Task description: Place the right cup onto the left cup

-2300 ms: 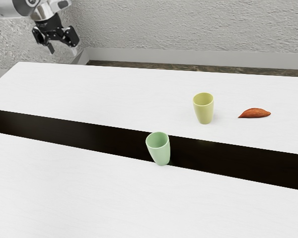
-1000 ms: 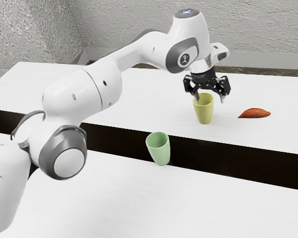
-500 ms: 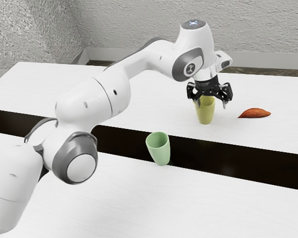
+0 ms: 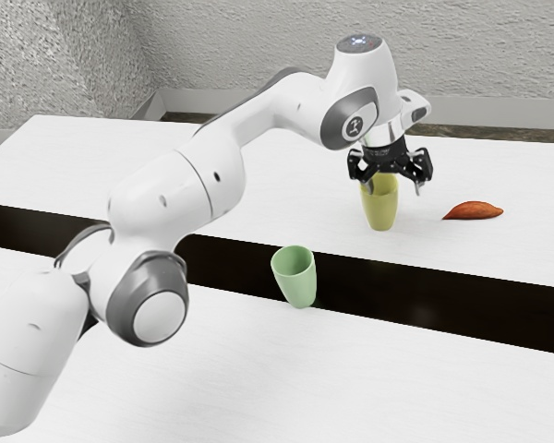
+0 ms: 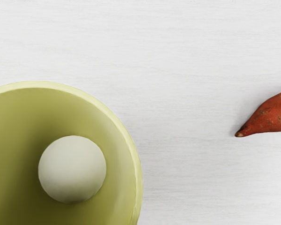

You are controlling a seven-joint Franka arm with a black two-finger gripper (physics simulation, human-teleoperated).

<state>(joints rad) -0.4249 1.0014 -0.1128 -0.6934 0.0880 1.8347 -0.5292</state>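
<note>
My gripper has its fingers spread apart, one over the mouth of the yellow cup, the other outside its rim; I can't tell whether either touches. Inside that cup, the wrist view gives me a pale round shape low down, and I can't tell whether it is the cup's floor or something lying there. The green cup is toward the exterior view's left and nearer that camera, its mouth up and part of its inner wall visible. I count two cups and one sweet potato, which lies just beside the yellow cup. The tabletop is white, crossed by a dark band behind the green cup; beyond are rough grey walls, pale baseboard and brownish floor.
</note>
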